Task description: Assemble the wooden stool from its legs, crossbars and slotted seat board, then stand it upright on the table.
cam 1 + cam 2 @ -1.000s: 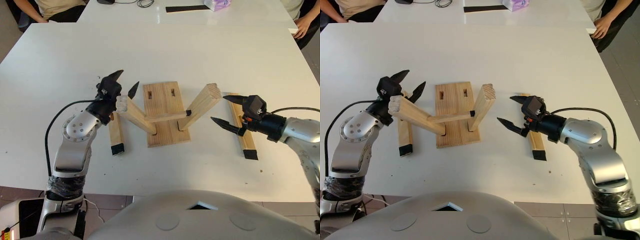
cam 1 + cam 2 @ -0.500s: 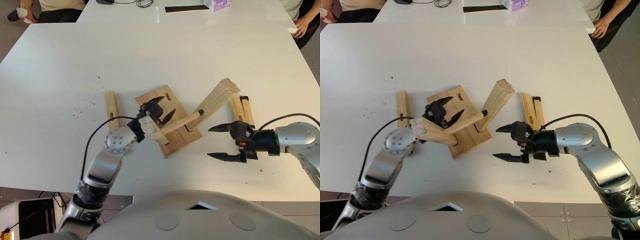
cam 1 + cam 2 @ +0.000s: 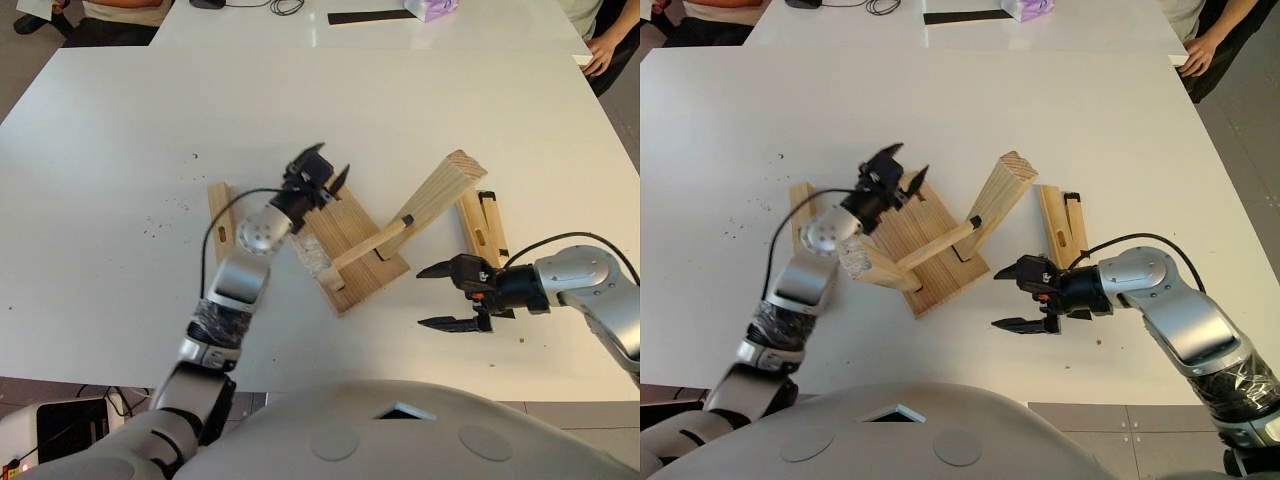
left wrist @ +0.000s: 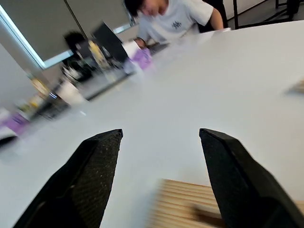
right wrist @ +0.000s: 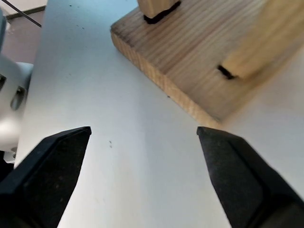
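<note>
The slotted seat board (image 3: pixel 352 226) lies flat and skewed on the table. One leg (image 3: pixel 438 192) slants up from its right side. A second leg (image 3: pixel 314 256) leans at its near left edge, and a crossbar (image 3: pixel 372 245) joins the two. My left gripper (image 3: pixel 328 165) is open above the board's far corner; the left wrist view shows its fingers (image 4: pixel 99 161) apart over the board's edge (image 4: pixel 190 209). To the right of the board's near corner, my right gripper (image 3: pixel 422 297) stands open just above the table. It faces the seat board (image 5: pixel 190 57) and holds nothing.
A loose leg (image 3: pixel 220 214) lies left of the board. Another loose leg (image 3: pixel 478 228), with a black-ended wooden bar beside it, lies to the right, just beyond my right gripper. A cable and a box sit on the far table. The near table strip is bare.
The board with its legs has turned from square to skewed. My left gripper went from the near leg to the board's far corner. My right gripper dropped towards the table's front.
</note>
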Motion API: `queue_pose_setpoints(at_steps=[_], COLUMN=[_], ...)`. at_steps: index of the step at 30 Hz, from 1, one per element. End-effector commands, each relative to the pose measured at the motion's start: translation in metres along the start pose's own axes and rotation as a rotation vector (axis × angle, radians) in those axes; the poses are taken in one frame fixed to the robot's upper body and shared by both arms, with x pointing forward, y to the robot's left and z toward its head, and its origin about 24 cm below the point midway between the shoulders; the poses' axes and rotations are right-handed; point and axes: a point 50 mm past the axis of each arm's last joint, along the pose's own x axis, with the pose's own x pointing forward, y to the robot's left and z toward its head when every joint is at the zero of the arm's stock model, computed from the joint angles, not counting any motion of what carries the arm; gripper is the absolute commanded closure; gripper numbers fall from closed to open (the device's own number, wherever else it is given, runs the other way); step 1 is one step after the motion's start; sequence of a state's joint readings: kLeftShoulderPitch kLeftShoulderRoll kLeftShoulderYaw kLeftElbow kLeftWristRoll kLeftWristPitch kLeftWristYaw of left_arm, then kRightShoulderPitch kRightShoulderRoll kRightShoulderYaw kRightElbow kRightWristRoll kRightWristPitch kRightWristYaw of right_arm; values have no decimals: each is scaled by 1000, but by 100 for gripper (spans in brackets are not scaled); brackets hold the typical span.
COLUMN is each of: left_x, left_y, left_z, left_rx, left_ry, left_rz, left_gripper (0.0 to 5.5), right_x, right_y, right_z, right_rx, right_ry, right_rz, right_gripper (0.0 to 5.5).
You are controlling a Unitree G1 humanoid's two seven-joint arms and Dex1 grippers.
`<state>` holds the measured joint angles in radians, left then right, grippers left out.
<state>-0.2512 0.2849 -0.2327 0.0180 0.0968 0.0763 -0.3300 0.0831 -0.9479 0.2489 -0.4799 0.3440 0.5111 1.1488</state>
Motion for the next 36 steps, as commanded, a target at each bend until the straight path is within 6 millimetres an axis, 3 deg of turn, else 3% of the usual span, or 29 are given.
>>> queue_pose_setpoints(at_steps=[1,6,9,17,22,25,30,34,36], left_x=[-3,-14,-22,-55,-58,-64,-62,-56,-55], left_y=[37,49,36,11,11,4,10,-6,-14], left_z=[-11,-48,-68,-108,-111,-112,-106,-94,-83], left_rx=[160,278,289,373,362,350,258,165,39], left_ry=[36,144,182,274,277,272,268,236,222], left_rz=[-50,-117,-196,-374,-395,-452,-426,-476,-518], left_gripper=[248,245,245,245,245,245,245,245,245], right_x=[5,22,30,48,50,44,39,37,36], right_y=[5,-3,-4,-1,-22,-40,-72,-92,-100], right_z=[-2,2,3,6,11,15,16,21,22], right_rx=[15,24,49,57,133,215,249,235,246], right_ry=[14,-50,-76,-83,-149,-205,-213,-229,-238], right_rz=[42,-4,-27,-7,-142,-224,-382,-493,-541], right_gripper=[136,159,206,206,206,206,206,206,206])
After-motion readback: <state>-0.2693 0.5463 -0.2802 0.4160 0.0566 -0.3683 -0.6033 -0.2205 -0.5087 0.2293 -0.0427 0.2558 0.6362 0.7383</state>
